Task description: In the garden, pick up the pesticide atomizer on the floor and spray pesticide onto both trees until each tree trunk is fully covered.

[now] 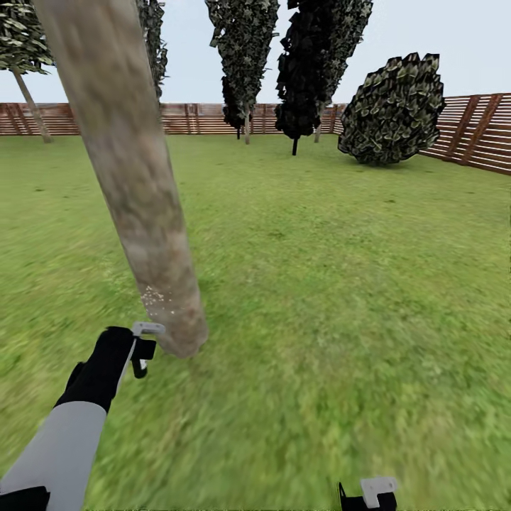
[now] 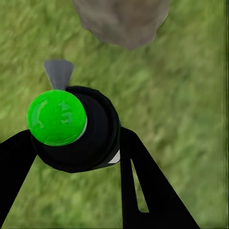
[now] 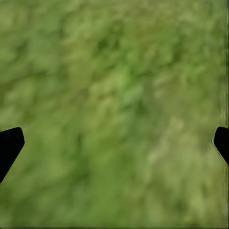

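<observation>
Left claw (image 2: pixel 78 143) clenched on atomizer (image 2: pixel 76 129) beside trunk (image 1: pixel 135 184); right claw (image 3: pixel 114 143) released.

A brown wooden fence (image 1: pixel 199 118) runs along the back. Dark thin trees (image 1: pixel 245 50) and a round bush (image 1: pixel 392 110) stand under pale sky (image 1: pixel 426 35).

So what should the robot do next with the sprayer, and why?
Probably raise the left gripper a little and keep spraying. It holds the atomizer beside the base of the tree trunk, and pale specks show only low on the bark, so the trunk higher up looks unsprayed.
</observation>
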{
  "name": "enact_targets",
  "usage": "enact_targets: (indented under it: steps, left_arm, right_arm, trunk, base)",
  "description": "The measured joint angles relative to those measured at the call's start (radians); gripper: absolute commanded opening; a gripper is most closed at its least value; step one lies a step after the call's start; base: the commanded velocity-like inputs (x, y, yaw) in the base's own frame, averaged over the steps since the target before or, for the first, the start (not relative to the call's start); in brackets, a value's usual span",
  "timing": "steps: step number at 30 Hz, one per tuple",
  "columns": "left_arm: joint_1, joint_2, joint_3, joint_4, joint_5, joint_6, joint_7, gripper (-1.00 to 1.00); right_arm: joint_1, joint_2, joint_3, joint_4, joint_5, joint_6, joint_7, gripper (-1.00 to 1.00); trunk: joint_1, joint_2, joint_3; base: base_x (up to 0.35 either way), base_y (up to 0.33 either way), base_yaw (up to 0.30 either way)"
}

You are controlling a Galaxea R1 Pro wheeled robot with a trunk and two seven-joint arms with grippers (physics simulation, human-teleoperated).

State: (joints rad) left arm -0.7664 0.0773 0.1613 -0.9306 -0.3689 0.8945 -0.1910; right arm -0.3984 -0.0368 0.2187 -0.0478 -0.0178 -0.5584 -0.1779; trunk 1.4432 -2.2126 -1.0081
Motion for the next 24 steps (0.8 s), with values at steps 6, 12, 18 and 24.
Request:
enact_targets:
  steps: [6,12,18,24]
  left_arm:
    - [0.011,0.009,0.006,0.059,-0.002,0.0,0.001,-1.0]
    - [0.023,0.011,0.007,0.141,-0.002,-0.003,0.001,-1.0]
    - [0.025,0.011,0.007,0.145,-0.002,-0.003,0.003,-1.0]
    - [0.044,0.01,0.008,0.145,0.004,-0.003,0.05,-1.0]
  right_arm:
    - [0.0,0.0,0.0,0.0,0.0,0.0,0.0,1.0]
    - [0.0,0.0,0.0,0.0,0.0,0.0,0.0,1.0]
    - [0.0,0.0,-0.001,0.0,0.0,0.0,0.0,1.0]
    - [0.0,0.0,-0.002,0.0,0.0,-0.001,0.0,1.0]
  trunk:
    - [-0.001,0.0,0.0]
    - [-0.001,0.0,0.0]
    - [-0.001,0.0,0.0]
    - [0.0,0.0,0.0]
  base:
    - [0.127,-0.228,0.0]
    - [0.3,-0.103,0.0]
    - [0.314,-0.077,0.0]
    - [0.137,-0.195,0.2]
